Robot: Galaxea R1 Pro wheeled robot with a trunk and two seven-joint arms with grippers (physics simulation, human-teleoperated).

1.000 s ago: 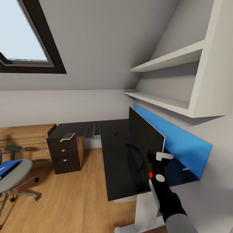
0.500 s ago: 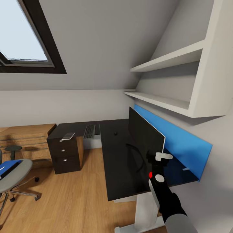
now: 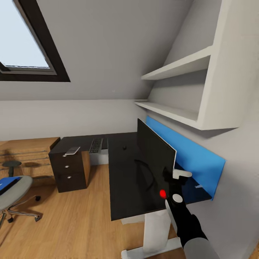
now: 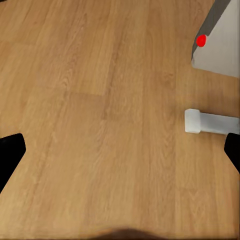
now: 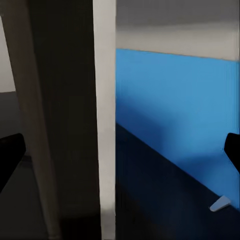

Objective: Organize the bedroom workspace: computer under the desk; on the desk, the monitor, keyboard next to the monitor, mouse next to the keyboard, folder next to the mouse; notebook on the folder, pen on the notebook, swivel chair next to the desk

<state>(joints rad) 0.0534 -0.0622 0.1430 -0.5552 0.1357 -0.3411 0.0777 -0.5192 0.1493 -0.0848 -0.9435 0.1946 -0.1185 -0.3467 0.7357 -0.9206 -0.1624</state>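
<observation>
1 monitor [image 3: 155, 158] upright on black tabletop [image 3: 126, 180], near blue back panel [image 3: 187, 158]. 1 keyboard [image 3: 96, 145] and 1 mouse [image 3: 124, 147] farther back on tabletop, well apart. 1 swivel chair [image 3: 12, 192] on wood floor [image 3: 72, 223], blue folder [image 3: 7, 181] on seat. 3 drawers [image 3: 70, 172] with silver knobs. 2 wall shelves [image 3: 172, 90].

Right end effector [image 3: 172, 175] at monitor's near edge, fingers spread, edge between them in right wrist view. Left end effector [image 4: 120, 150] spread above floor; computer [image 4: 220, 40] corner with 1 red light nearby.
</observation>
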